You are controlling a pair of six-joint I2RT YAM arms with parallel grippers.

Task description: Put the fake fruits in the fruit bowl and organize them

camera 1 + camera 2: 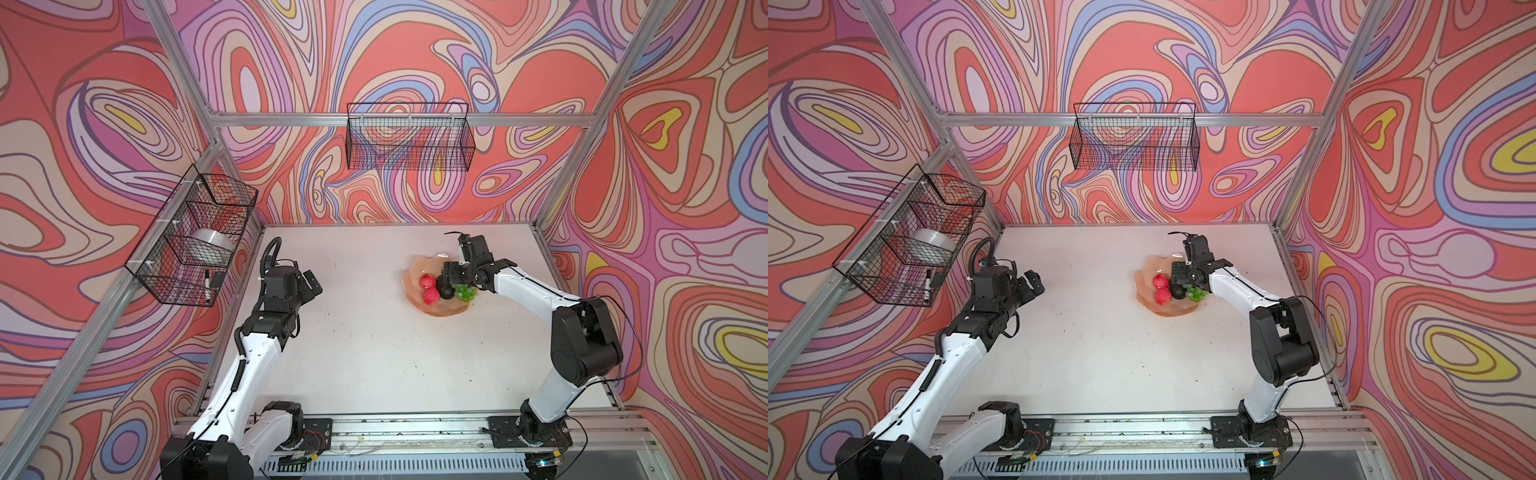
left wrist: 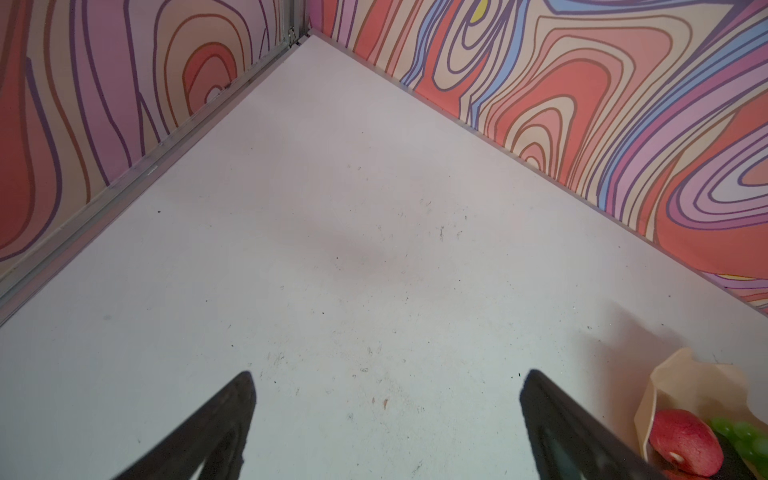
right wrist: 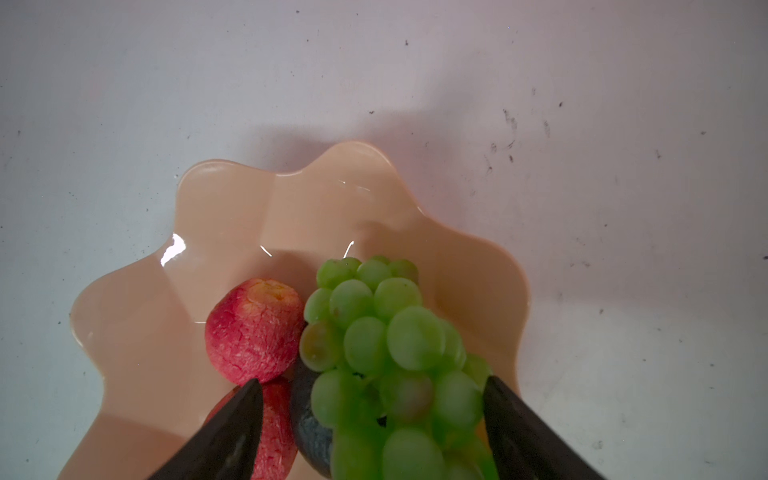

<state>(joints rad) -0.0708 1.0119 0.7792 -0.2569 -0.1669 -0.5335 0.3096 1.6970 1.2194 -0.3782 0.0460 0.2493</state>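
The peach fruit bowl point(image 1: 415, 270) point(image 3: 249, 216) sits right of the table's middle. Two red apples point(image 1: 428, 281) point(image 1: 431, 296) lie in it beside the dark avocado point(image 1: 446, 292) point(image 3: 309, 432), with the green grapes point(image 1: 465, 293) point(image 3: 399, 345) at its right side. My right gripper point(image 3: 372, 379) hangs over the bowl, open, its fingers standing on either side of the grapes, which rest against the avocado and an apple point(image 3: 254, 330). My left gripper point(image 1: 315, 283) point(image 2: 389, 371) is open and empty above bare table to the left; its wrist view catches the bowl's edge point(image 2: 681, 382).
A black wire basket point(image 1: 195, 237) on the left wall holds a tape roll point(image 1: 212, 245) and a marker point(image 1: 206, 284). Another wire basket point(image 1: 409, 137) hangs on the back wall. Patterned walls and metal posts close in the white table point(image 1: 365, 340).
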